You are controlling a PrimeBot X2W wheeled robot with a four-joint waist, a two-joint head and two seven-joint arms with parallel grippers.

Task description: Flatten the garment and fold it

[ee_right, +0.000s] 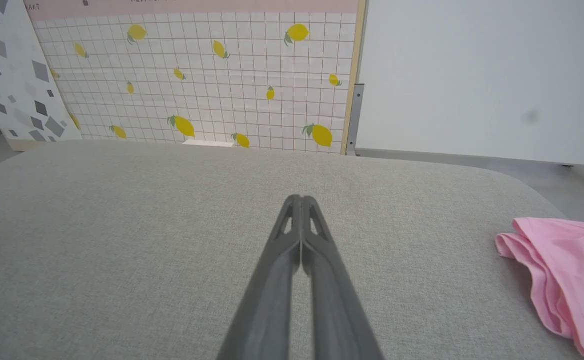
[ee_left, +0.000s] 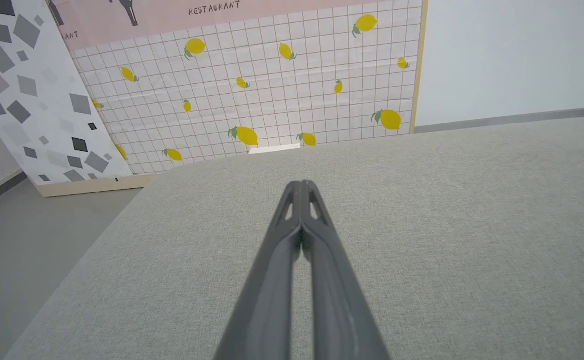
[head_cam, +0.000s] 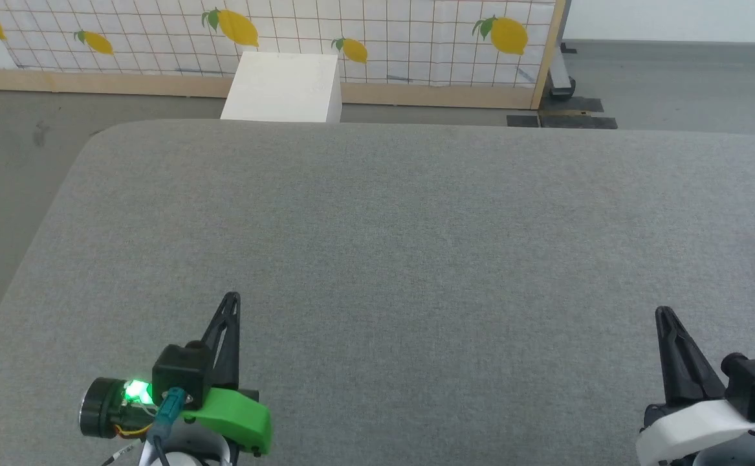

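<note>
Grey fabric table, pink shorts at its right edge

The left gripper and the right gripper, well apart over the table, each have their fingers pressed together on nothing. The pink shorts lie crumpled near the right gripper's right side, untouched. A white box stands beyond, before a lemon-print panel.

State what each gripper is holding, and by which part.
Nothing is held. The left gripper and right gripper are shut empty; the garment lies apart, untouched.
</note>
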